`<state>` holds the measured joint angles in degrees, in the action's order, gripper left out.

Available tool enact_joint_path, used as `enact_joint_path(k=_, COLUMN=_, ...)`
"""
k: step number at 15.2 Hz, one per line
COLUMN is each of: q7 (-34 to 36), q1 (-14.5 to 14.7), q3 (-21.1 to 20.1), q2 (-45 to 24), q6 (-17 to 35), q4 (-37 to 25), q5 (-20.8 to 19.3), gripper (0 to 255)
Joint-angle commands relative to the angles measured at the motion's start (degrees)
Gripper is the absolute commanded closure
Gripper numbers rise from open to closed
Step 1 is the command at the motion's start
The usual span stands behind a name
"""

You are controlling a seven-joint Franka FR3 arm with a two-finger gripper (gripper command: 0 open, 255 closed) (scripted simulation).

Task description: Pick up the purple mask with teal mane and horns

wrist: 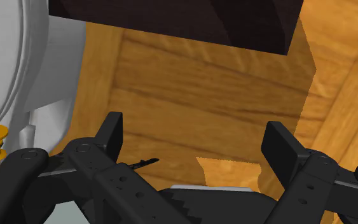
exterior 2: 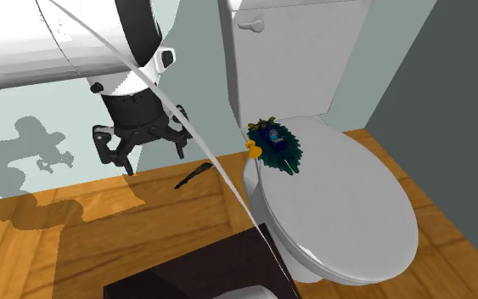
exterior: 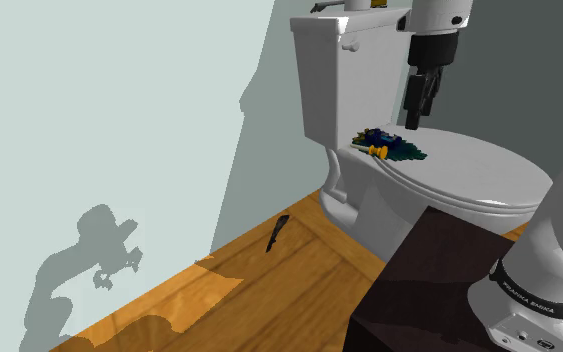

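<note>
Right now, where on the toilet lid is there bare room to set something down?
The lid is bare at its front, from the mask out to the rim. The back by the tank is crowded: the mask lies there.

Purple-teal mask flat on toilet lid

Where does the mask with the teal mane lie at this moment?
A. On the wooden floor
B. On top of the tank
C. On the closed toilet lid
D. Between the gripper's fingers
C: the mask rests on the white toilet lid, close to the tank, and the open gripper holds nothing.
</note>
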<state>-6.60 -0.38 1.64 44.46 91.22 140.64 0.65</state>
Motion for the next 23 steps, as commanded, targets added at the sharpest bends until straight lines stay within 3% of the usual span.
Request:
enact_joint_path(k=1, q7=0.0, q1=0.0, q3=0.0, q2=0.0, q6=0.0, q4=0.0, q5=0.0, gripper=0)
enact_joint_path(k=13, q7=-16.4, q1=-4.1, q3=13.7, q2=-14.3, q6=14.7, q4=-0.3, q5=-7.7, gripper=0)
enact_joint_path(k=18, q7=-23.6, q1=-4.7, q3=19.1, q2=-23.3, q6=20.5, q4=-3.8, q5=-8.1, gripper=0)
enact_joint_path(k=23, q7=-31.5, q1=-5.0, q3=23.9, q2=-33.7, q6=25.5, q4=-9.1, q5=-5.7, gripper=0)
